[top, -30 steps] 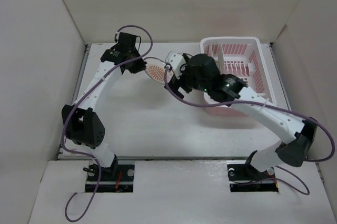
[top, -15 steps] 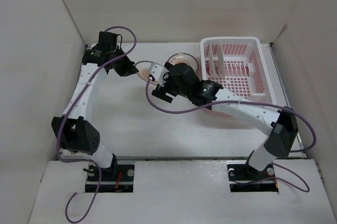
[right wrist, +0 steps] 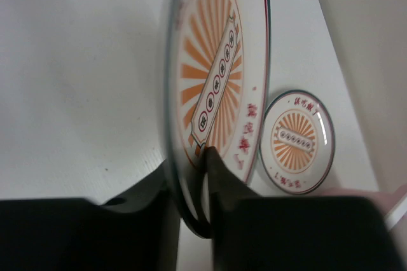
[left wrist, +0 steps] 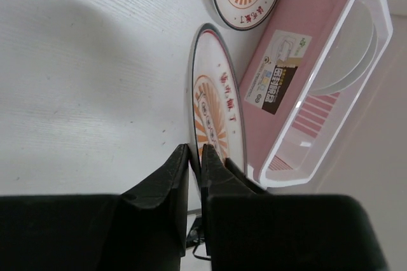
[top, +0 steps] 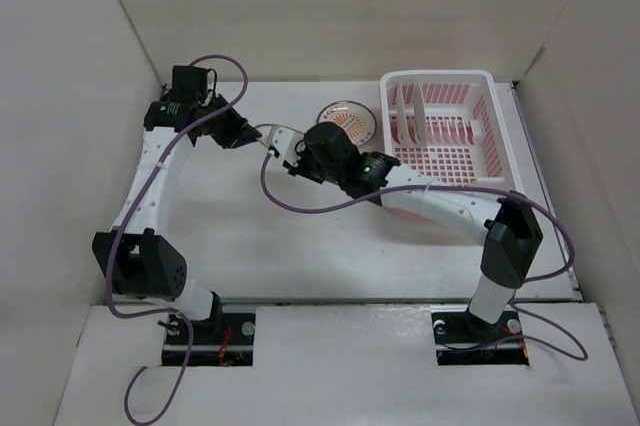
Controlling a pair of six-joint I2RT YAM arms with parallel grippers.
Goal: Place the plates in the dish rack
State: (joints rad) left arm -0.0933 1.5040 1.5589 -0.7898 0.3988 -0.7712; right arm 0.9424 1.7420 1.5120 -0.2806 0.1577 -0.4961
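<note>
A sunburst plate (left wrist: pixel 215 109) stands on edge above the table, gripped from both sides. My left gripper (left wrist: pixel 195 151) is shut on its near rim. From the other side my right gripper (right wrist: pixel 189 158) is shut on the same plate (right wrist: pixel 216 55). In the top view the two grippers meet left of centre, the left (top: pixel 248 133) and the right (top: pixel 277 142). A second sunburst plate (top: pixel 345 118) lies flat on the table beside the dish rack (top: pixel 440 77). Two white plates (top: pixel 400 108) stand upright in the rack's left end.
The pink rack's side wall with a label (left wrist: pixel 286 70) stands close to the right of the held plate. White enclosure walls (top: pixel 70 96) surround the table. The right arm's purple cable (top: pixel 300 204) loops over the table in front of the grippers.
Both arms have shifted left with the plate. My right gripper, open a second ago, has closed on the plate that my left gripper holds. The flat plate by the rack has come into view.
</note>
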